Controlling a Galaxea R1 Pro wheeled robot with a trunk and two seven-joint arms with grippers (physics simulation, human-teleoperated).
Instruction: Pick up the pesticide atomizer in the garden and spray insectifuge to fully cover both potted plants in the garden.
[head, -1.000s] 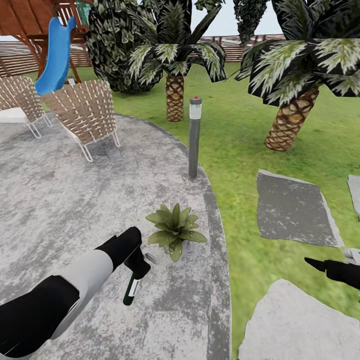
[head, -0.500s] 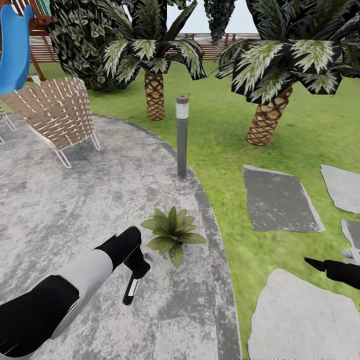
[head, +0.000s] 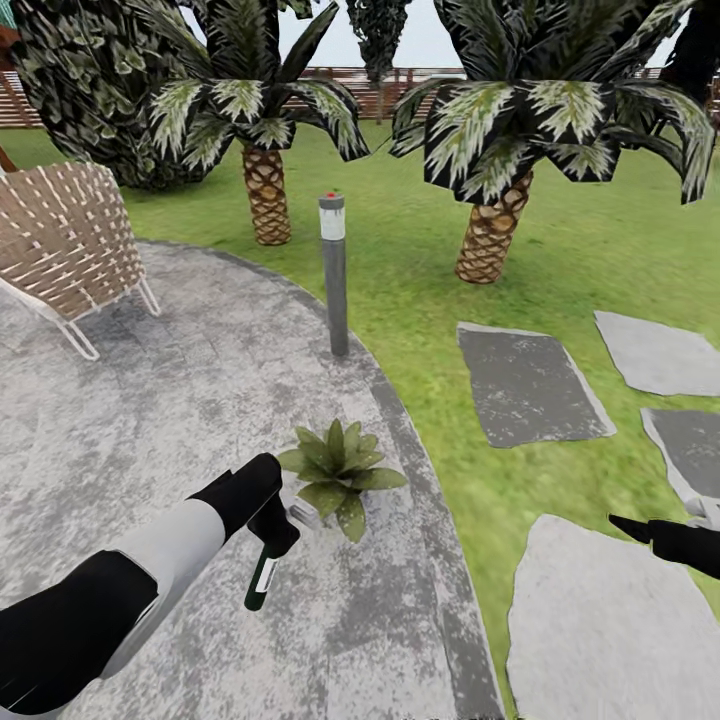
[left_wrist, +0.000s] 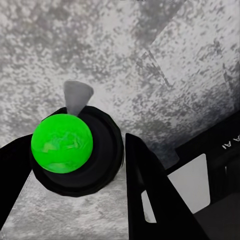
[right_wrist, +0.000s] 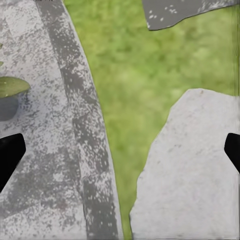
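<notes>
Left arm reaches forward from the lower left, wrist bent down, left gripper (head: 268, 545) clamped around the atomizer (head: 261, 580). Right gripper (head: 632, 528) pokes in low from the right edge, its fingers (right_wrist: 11, 152) spread wide, holding nothing.

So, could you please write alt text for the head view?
The left claw holds the pesticide atomizer pointing down over the grey patio, beside a small potted plant. Beyond stand a bollard light, two palms, lawn and stepping stones; the right claw hangs at the right edge.
</notes>
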